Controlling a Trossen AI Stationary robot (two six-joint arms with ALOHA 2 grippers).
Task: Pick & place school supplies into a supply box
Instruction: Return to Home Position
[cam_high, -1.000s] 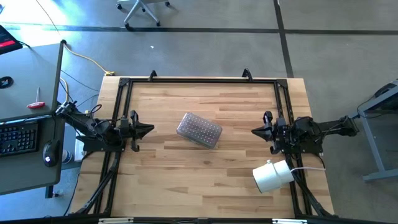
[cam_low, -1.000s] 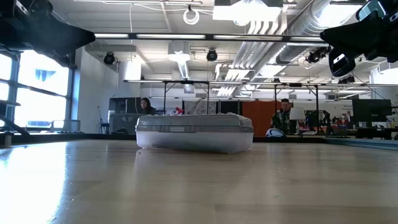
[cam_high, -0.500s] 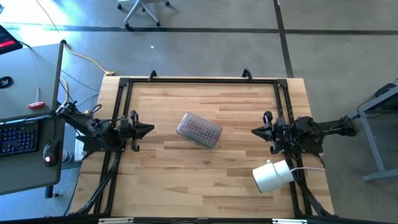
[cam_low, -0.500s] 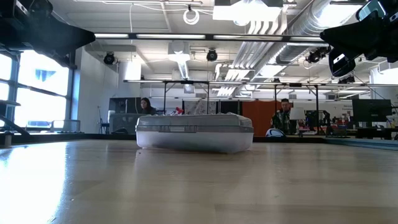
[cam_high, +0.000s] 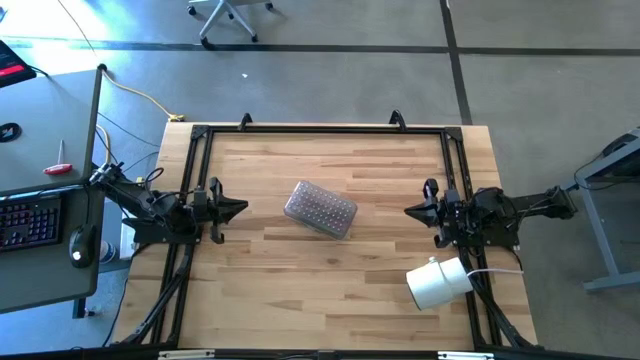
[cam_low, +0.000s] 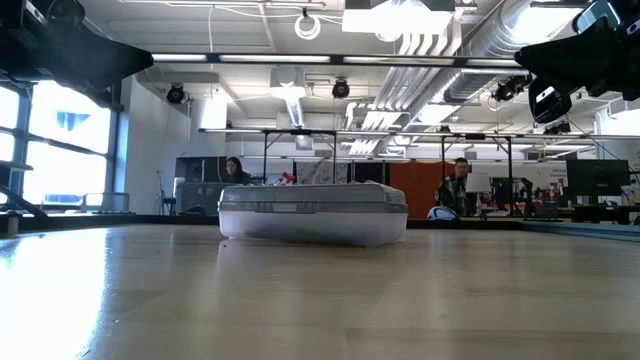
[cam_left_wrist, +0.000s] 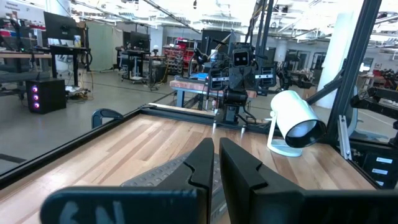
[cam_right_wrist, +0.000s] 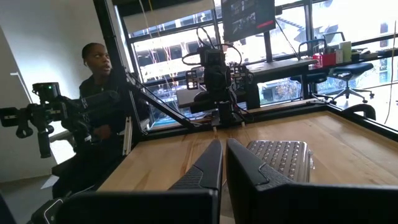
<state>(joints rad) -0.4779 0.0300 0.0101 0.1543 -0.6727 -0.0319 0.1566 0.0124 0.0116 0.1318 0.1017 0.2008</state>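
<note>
Ahead of the slightly open fingers of left gripper (cam_high: 241, 209) and the pressed-together fingers of right gripper (cam_high: 408, 211), the clear, dotted-lid plastic supply box (cam_high: 320, 209) looks light, stiff, slick; pinch across its narrow width.

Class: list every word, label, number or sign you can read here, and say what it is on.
No text can be read.
Pale marks on the body of the left gripper: too blurred.
Screen of the monitor: too small.
Lid of the box: dots only.

Grey dotted-lid supply box (cam_high: 320, 209), pale striped wood table (cam_high: 330, 290), white roll (cam_high: 438, 283)
</note>
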